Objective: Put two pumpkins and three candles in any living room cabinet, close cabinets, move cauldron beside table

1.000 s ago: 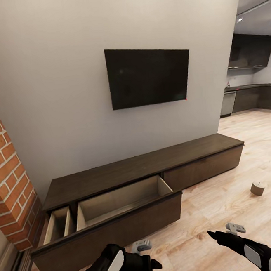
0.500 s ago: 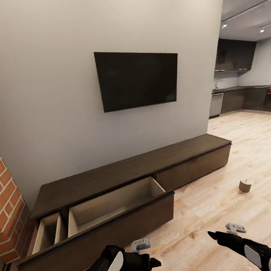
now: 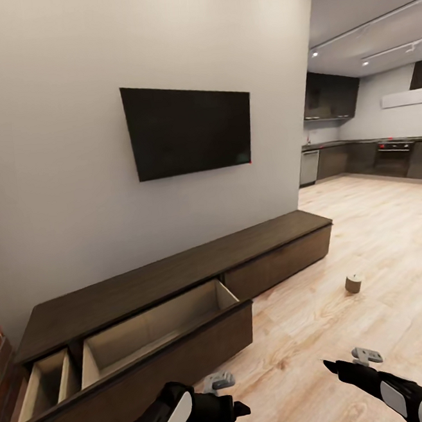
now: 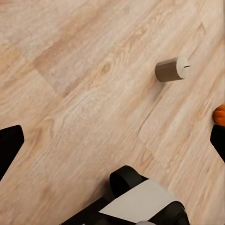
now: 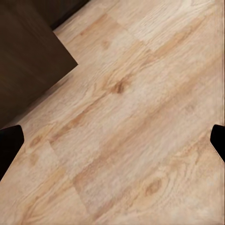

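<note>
**Open drawer, one candle out on the floor**

Pale wood flooring runs from the grey wall to a dark kitchen at the far right; a black television hangs on that wall above the cabinet, whose near drawer stands pulled out, pale inside, with nothing visible in it.

From the head, a candle stands upright on the floor, well apart from the cabinet's right end and well ahead of the right pincer; the left pincer sits low in front of the drawer face. Both arms are dark with white panels — from this view I cannot tell how the fingers stand.

The left wrist camera adds more: a candle stands on the planks beyond the fingertips, and an orange sliver at the picture's edge is a pumpkin, just beside the other fingertip; the tips sit at opposite edges of the picture, so this pincer is spread wide with nothing between.

The right wrist camera looks down on bare floor and a dark corner of the cabinet; its fingertips are likewise far apart — spread, gripping nothing.
</note>
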